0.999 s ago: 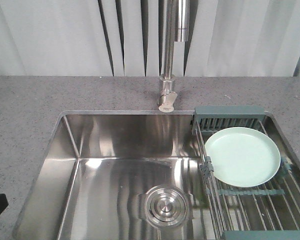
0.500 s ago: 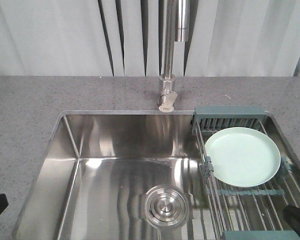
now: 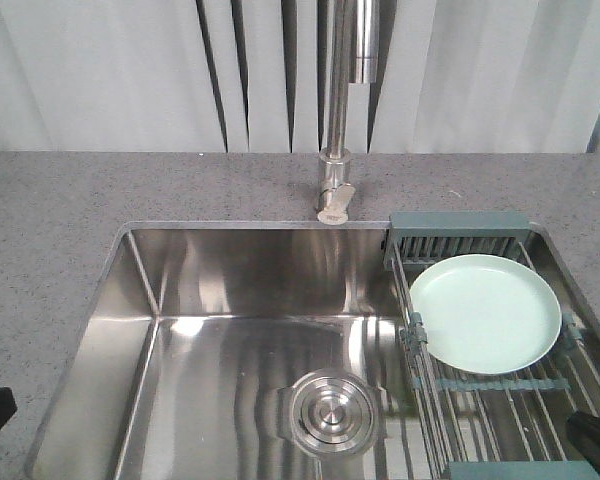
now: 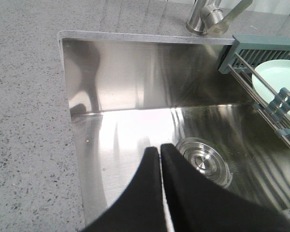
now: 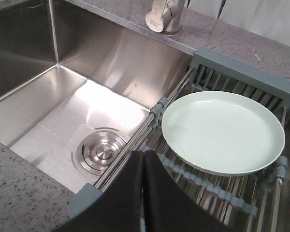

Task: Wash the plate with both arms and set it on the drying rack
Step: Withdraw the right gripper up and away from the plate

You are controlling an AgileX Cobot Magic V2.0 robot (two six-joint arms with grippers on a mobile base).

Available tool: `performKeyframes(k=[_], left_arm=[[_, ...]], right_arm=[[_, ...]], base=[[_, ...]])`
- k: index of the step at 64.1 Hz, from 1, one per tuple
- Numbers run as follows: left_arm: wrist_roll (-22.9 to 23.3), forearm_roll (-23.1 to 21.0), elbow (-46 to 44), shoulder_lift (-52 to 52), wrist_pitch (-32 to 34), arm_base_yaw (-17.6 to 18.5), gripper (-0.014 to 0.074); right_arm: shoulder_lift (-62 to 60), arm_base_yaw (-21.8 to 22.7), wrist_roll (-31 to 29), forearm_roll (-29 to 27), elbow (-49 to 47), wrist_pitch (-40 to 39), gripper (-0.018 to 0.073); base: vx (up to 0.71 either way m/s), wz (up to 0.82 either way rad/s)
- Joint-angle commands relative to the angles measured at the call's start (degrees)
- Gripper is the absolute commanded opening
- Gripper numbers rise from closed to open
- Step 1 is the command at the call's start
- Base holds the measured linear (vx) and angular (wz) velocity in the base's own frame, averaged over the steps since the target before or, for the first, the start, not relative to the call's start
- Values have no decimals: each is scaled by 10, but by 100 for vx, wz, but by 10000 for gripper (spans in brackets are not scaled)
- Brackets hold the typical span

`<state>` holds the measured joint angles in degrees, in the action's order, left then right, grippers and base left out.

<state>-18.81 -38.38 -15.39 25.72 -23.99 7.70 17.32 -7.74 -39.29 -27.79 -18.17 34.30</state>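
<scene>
My left gripper (image 4: 160,147), fingers pressed together and empty, hovers at the near-left edge of the sink (image 3: 230,270). My right gripper (image 5: 142,153), fingers likewise closed on nothing, hangs at its near-right, where the plate (image 5: 222,133) lies flat on the drying rack (image 3: 460,222) across the sink's right end. I judge the right fingers must open wide to take the plate's near rim; speckled grey worktop (image 3: 60,220) surrounds the sink, and pale curtains (image 3: 100,70) hang behind it.
</scene>
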Motion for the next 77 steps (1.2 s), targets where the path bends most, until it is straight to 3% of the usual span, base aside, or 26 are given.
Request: performKeyframes(k=[1, 34, 47, 53, 64, 77], left_arm=[[5, -16, -16, 2, 28, 0, -6], [5, -14, -15, 2, 28, 0, -6], [13, 63, -11, 1, 31, 0, -6], [61, 107, 11, -5, 47, 0, -6], [194, 196, 71, -50, 116, 0, -6], [209, 215, 145, -118, 199, 0, -6]], right_arm=[[5, -1, -1, -13, -15, -33, -4], [5, -1, -1, -13, -15, -33, -4], [5, -1, -1, -13, -15, -33, -4], [5, -1, -1, -13, -15, -33, -4], [5, -1, -1, -13, -15, -33, -4], [5, -1, -1, -13, -15, -33, -4]], base=[[0, 0], [0, 0], [0, 0], [0, 0], [0, 0], [0, 0]])
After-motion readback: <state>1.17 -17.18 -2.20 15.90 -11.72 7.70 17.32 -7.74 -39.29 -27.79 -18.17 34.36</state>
